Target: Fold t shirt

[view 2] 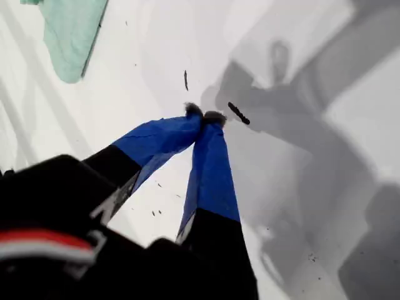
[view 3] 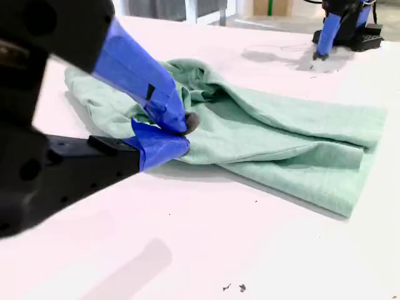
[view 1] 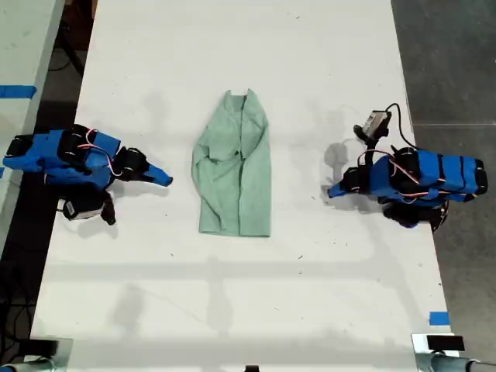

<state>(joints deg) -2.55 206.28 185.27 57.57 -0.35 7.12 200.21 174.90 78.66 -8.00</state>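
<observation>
The pale mint-green t shirt (view 1: 236,174) lies folded into a long narrow strip in the middle of the white table (view 1: 232,294), creased, with its collar end toward the far edge. My second gripper (view 1: 167,180) rests at the exterior view's left, shut on nothing, its tip a short gap from the shirt's edge. Its wrist view shows the shut tips (view 3: 184,128) in front of the t shirt (view 3: 281,131). My first gripper (view 1: 332,191) sits at the exterior view's right, shut and empty (view 2: 205,115), with only a corner of the t shirt (view 2: 72,31) showing.
A blue tape mark (view 1: 439,318) sits near the table's edge at the exterior view's lower right. A second table with blue tape (view 1: 15,91) stands at the exterior view's left. Dark floor (view 1: 453,62) lies past the table at the exterior view's right.
</observation>
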